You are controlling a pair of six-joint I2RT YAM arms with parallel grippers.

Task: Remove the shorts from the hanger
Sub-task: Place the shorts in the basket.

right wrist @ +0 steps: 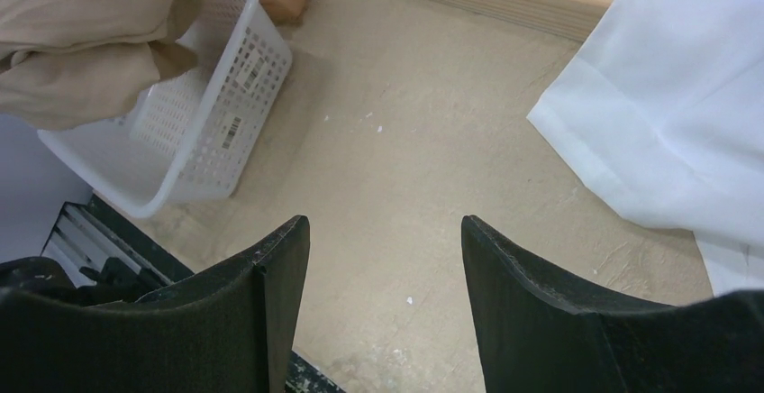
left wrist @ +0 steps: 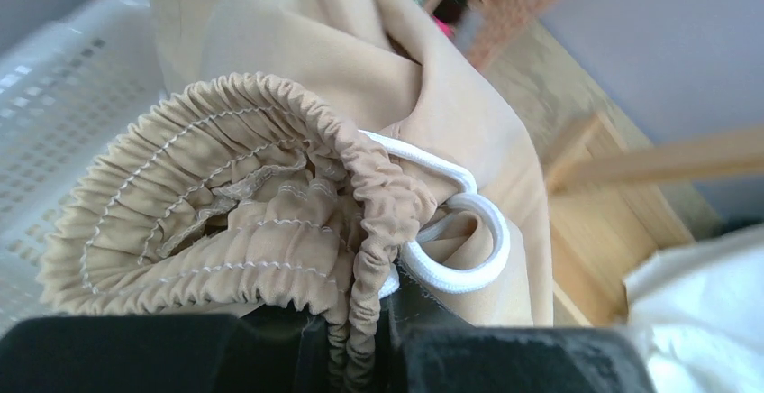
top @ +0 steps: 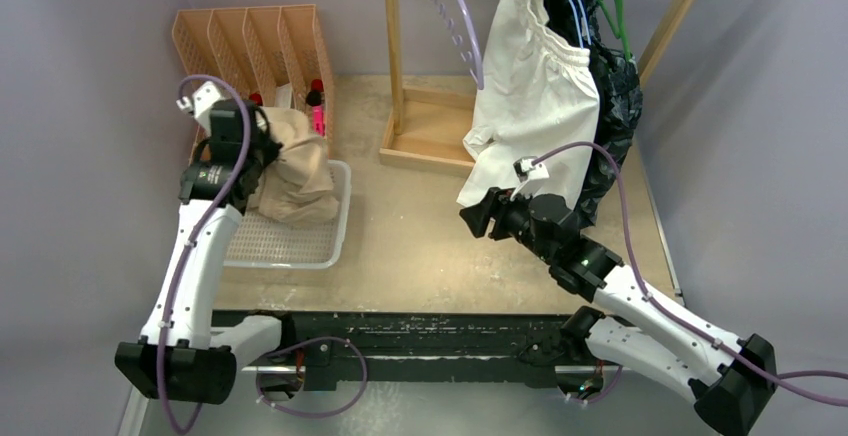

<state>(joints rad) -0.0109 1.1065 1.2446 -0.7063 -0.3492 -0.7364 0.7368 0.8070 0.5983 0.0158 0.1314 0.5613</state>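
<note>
Table (top: 430, 246): a pale, scuffed flat surface that carries everything.
Rack (top: 392, 46): a plain wooden frame at the far edge; the unremoved pairs hang from it on hangers.
White shorts (top: 530, 86): smooth woven cloth, with the gathered waist up on its hanger and the hem drooping just beside the right gripper (right wrist: 383, 267). Black shorts (top: 618, 106) hang behind.
Tan shorts (top: 295, 171): soft, off the hanger, bunched over the basket (top: 300, 251).
Basket: white perforated plastic, rectangular, at the table's left.
Left gripper (left wrist: 360, 339): jaws clamped on the tan ruched elastic waistband. We judge that release comes next. We would lower until the cloth's bulk settles inside the walls, then part the jaws.
Right gripper: jaws apart, holding nothing, aimed at bare table.
Drawstring (left wrist: 459, 249): a flat white cord looped beside the waistband; it may snag a jaw.
</note>
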